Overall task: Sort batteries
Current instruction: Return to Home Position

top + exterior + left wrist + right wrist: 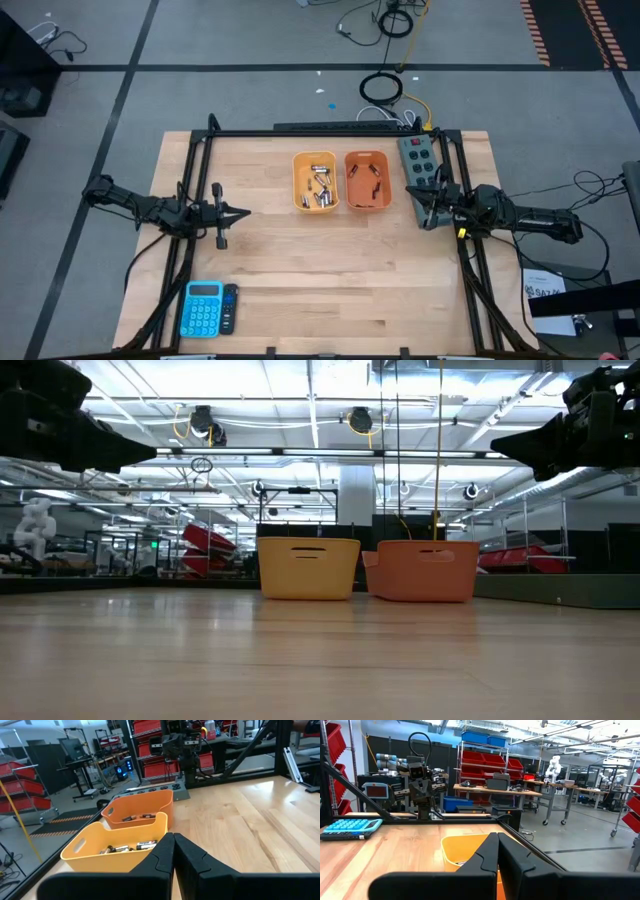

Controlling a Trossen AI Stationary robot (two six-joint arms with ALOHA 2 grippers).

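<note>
Several silvery and dark batteries (318,190) lie in the yellow bin (314,181) at the table's far middle; a few dark batteries (366,183) lie in the orange bin (367,181) to its right. Both bins stand on their bottoms on the wood. My left gripper (243,211) hovers shut at the table's left, pointing level toward the bins, with nothing in it. My right gripper (420,203) hovers shut at the right, just right of the orange bin, also holding nothing. In the left wrist view the shut fingers (173,851) point at the yellow bin (117,847).
A blue calculator (204,308) with a dark device beside it lies at the near left corner. A grey power strip (419,158) lies at the far right, next to the right arm. A black frame (330,131) borders the table. Bare wood (330,270) spans the middle and near side.
</note>
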